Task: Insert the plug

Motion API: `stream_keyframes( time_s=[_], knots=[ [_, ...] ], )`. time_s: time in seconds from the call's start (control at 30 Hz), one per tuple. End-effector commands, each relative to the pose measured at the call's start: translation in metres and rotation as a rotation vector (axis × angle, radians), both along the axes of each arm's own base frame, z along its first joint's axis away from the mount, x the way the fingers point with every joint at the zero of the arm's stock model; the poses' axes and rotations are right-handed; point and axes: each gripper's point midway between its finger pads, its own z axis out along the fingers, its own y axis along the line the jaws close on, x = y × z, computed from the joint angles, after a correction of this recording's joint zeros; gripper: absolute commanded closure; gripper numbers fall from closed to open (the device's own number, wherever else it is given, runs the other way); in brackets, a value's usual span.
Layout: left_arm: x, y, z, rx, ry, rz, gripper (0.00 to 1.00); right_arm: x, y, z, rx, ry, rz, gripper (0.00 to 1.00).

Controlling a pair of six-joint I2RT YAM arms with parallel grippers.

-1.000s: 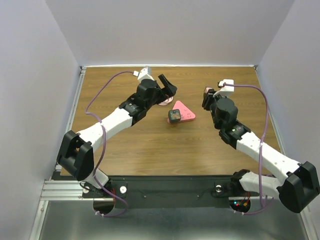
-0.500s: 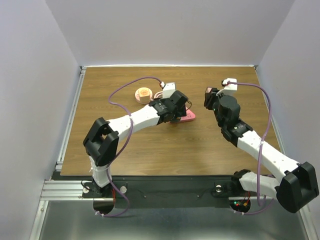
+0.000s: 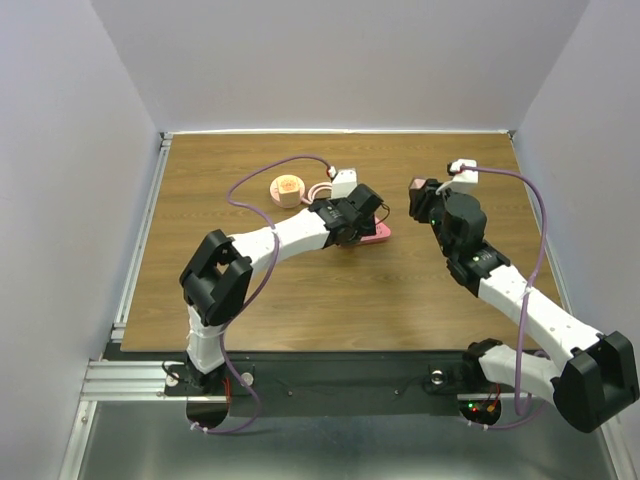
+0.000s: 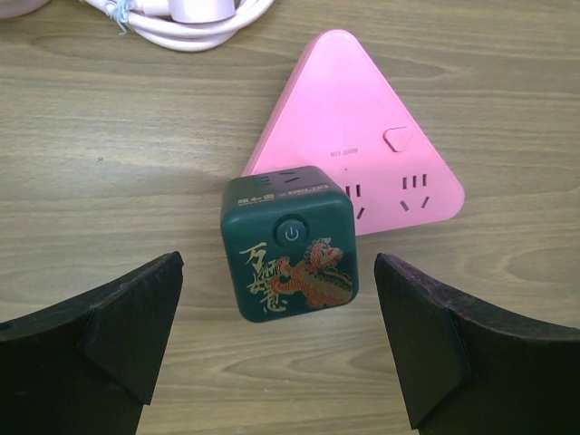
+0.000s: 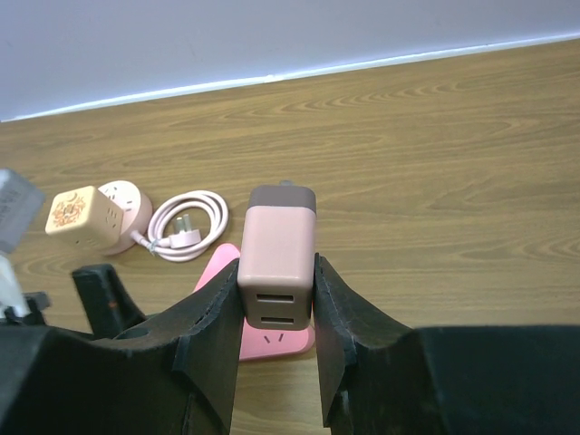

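Right gripper [image 5: 276, 285] clamped on pink plug [image 5: 276, 237], held above bench [image 3: 250, 295] right of centre, nearer far edge; left gripper [image 4: 276, 267] spread wide over green cube adapter [image 4: 288, 243]. Cube sits on a corner of pink triangular socket [image 4: 362, 136], mid-bench.

Cube adapter [image 4: 288, 256] sits on the triangular socket's [image 4: 362, 127] corner, cable [image 4: 190, 23] behind.

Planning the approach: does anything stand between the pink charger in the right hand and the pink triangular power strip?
Yes: between pink charger and pink triangular power strip hovers the open left hand, straddling a dark green cube adapter at the strip's edge.
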Motion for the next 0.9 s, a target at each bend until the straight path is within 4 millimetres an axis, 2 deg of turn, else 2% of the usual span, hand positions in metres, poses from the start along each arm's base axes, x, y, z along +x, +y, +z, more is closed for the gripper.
stream_keyframes(
  time_s=[0.0, 0.13, 0.27, 0.33, 0.37, 0.43, 0.47, 0.53, 0.6, 0.63, 0.67, 0.73, 0.77, 0.8, 0.83, 0.87],
  knots=[
    [0.007, -0.008, 0.007, 0.003, -0.024, -0.014, 0.01, -0.001, -0.002, 0.014, 0.036, -0.046, 0.006, 1.0],
    [0.012, -0.003, -0.005, 0.046, -0.014, -0.005, 0.01, -0.003, -0.001, 0.015, 0.034, -0.048, 0.015, 1.0],
    [0.018, -0.005, -0.006, 0.071, -0.031, -0.033, 0.02, -0.003, -0.002, 0.009, 0.018, -0.031, 0.018, 1.0],
    [0.02, -0.006, -0.007, 0.091, -0.033, -0.069, 0.11, -0.004, -0.002, 0.011, 0.011, -0.027, 0.024, 1.0],
    [0.019, -0.004, -0.01, 0.105, -0.031, -0.081, 0.24, -0.006, -0.001, 0.008, -0.005, -0.01, 0.037, 0.99],
    [0.02, 0.001, -0.015, 0.145, -0.037, -0.113, 0.36, -0.007, 0.001, 0.013, -0.017, -0.002, 0.051, 0.99],
    [0.021, 0.004, -0.014, 0.154, -0.04, -0.125, 0.46, -0.01, 0.002, 0.007, -0.029, 0.027, 0.066, 0.99],
    [0.023, 0.008, -0.015, 0.187, -0.052, -0.179, 0.55, -0.013, 0.005, 0.004, -0.049, 0.062, 0.094, 1.0],
    [0.023, 0.007, -0.018, 0.196, -0.049, -0.232, 0.63, -0.015, 0.01, -0.005, -0.059, 0.105, 0.121, 0.99],
    [0.026, 0.008, -0.017, 0.201, -0.057, -0.263, 0.65, -0.019, 0.011, -0.02, -0.085, 0.166, 0.137, 1.0],
    [0.026, 0.008, -0.018, 0.235, -0.062, -0.329, 0.66, -0.02, 0.014, -0.019, -0.089, 0.182, 0.154, 1.0],
    [0.021, 0.0, -0.023, 0.262, -0.06, -0.471, 0.66, -0.025, 0.021, -0.035, -0.113, 0.267, 0.208, 1.0],
    [0.021, 0.0, -0.026, 0.265, -0.056, -0.472, 0.66, -0.027, 0.02, -0.045, -0.127, 0.304, 0.209, 0.99],
    [0.018, -0.002, -0.028, 0.293, -0.056, -0.547, 0.66, -0.027, 0.024, -0.046, -0.129, 0.325, 0.229, 0.99],
    [0.015, -0.005, -0.032, 0.301, -0.045, -0.593, 0.66, -0.03, 0.024, -0.062, -0.162, 0.39, 0.242, 1.0],
    [0.013, -0.007, -0.037, 0.307, -0.034, -0.644, 0.66, -0.031, 0.025, -0.069, -0.18, 0.419, 0.256, 0.99]
  ],
)
